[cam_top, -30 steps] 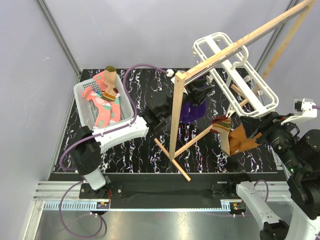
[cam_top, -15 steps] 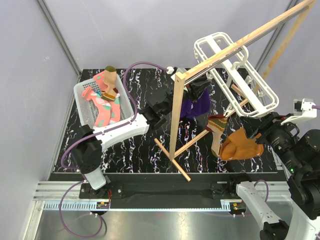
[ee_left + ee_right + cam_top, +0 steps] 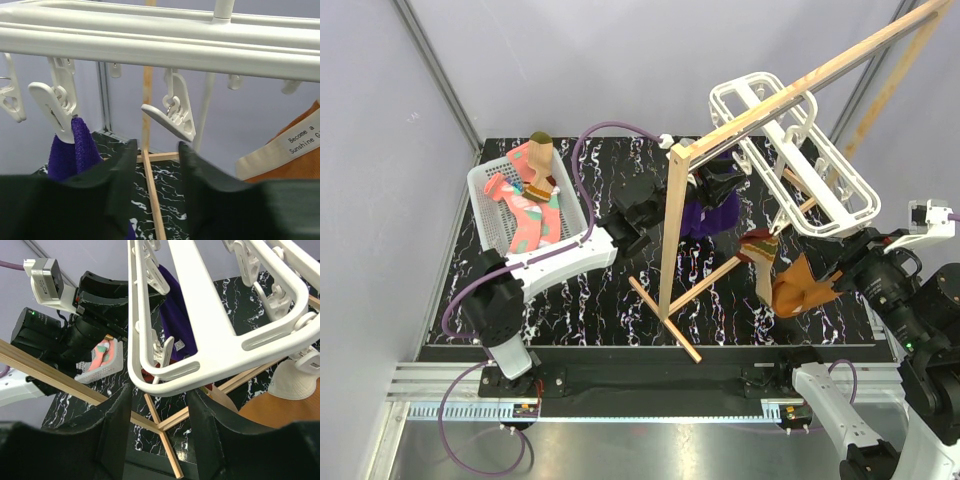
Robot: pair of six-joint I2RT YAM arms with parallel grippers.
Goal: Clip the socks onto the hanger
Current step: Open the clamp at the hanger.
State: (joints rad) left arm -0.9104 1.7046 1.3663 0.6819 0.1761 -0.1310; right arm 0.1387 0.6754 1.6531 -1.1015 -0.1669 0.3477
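Three small socks (image 3: 525, 205), two pink with teal patches and one tan with an olive toe, lie heaped in a white mesh plastic basket (image 3: 478, 215) at the far left of the black marbled counter (image 3: 590, 300). The fourth, a tan striped sock (image 3: 760, 250), hangs under the white plastic rectangular drying hanger (image 3: 150, 50), touching an orange-brown cloth (image 3: 800, 290); cannot tell whether a clip bites it. Left hand (image 3: 156, 150) open and empty, fingers spread just below a free white clip (image 3: 172, 112), neighbour to the clip holding a plain purple cloth (image 3: 80, 145). Right hand (image 3: 160, 395) also open, nothing between its fingers, under the frame's rounded corner. Judgement: the step in hand is working that free clip. To do it well, squeeze the clip's tail ends squarely so the mouth gapes, with the frame steadied against swing. In the way: the light wooden rail stand (image 3: 668, 240), its upright and foot bars crossing the left arm's reach, and dangling neighbour clips crowding the approach.
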